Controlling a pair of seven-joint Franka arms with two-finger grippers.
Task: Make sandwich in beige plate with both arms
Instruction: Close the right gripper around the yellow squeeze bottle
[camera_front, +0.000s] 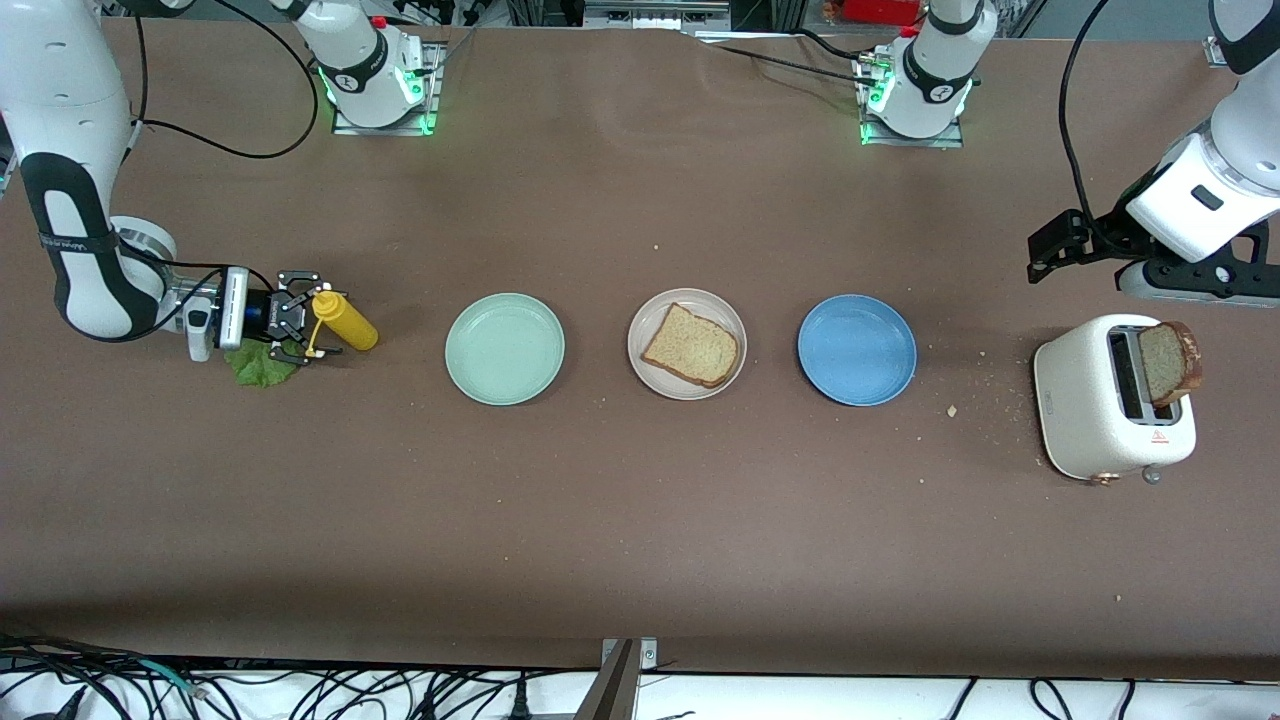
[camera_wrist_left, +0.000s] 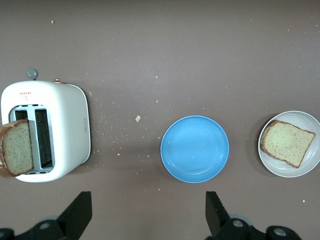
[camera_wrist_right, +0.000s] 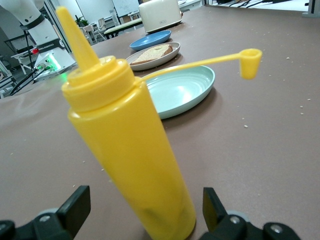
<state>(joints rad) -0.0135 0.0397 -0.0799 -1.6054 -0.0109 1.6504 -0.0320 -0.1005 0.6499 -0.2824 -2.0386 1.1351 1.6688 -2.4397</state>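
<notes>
The beige plate (camera_front: 731, 375) lies mid-table with one toasted bread slice (camera_front: 691, 345) on it, also seen in the left wrist view as plate (camera_wrist_left: 309, 167) and slice (camera_wrist_left: 287, 143). A second slice (camera_front: 1170, 362) stands out of the white toaster (camera_front: 1100, 410). The lettuce leaf (camera_front: 262, 365) lies at the right arm's end, partly under my right gripper (camera_front: 306, 320). That gripper (camera_wrist_right: 144, 207) is open, low over the table, its fingers on either side of a yellow squeeze bottle (camera_wrist_right: 130, 150) with a gap each way. My left gripper (camera_wrist_left: 148, 212) hangs open and holds nothing above the table beside the toaster (camera_wrist_left: 65, 130).
A mint green plate (camera_front: 504, 348) lies between the yellow bottle (camera_front: 348, 322) and the beige plate. A blue plate (camera_front: 857, 349) lies between the beige plate and the toaster. The bottle's tethered cap (camera_wrist_right: 250, 62) hangs open. Crumbs are scattered near the toaster.
</notes>
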